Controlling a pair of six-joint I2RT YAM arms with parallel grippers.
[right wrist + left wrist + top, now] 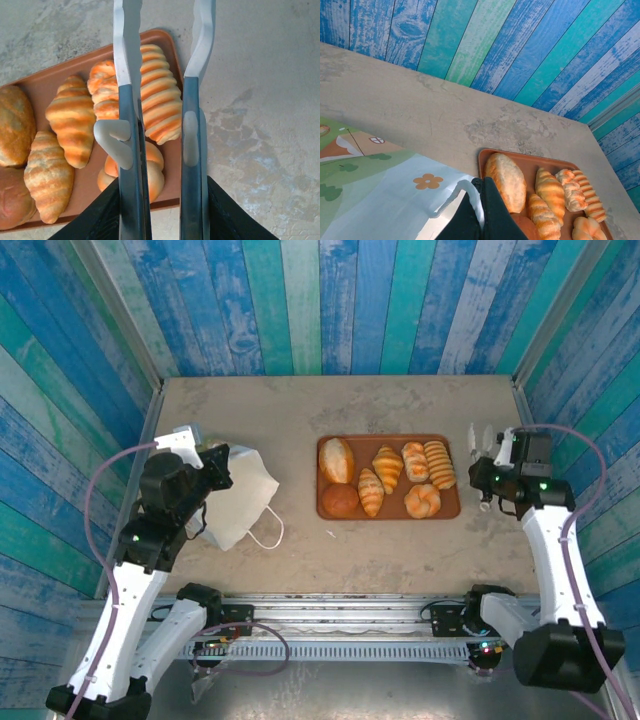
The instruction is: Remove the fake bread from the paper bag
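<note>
Fake bread [388, 468]: all visible pieces lie on brown tray [447, 508], mid-tabletop [300, 410]. Paper bag [245, 490] is held up, left of tray, apart from it. Left claw [480, 187] pressed together, pinching bag's handle. Right claw [480, 440] part spread, holding tongs, beside tray's right edge. Judged: unloading done; next: check bag is empty, let go of handle

From above and behind we look down on the whole table [280, 410]. Our wrist views sit close, left slanting across, right downward, sharing the tray [530, 162] [45, 75].
</note>
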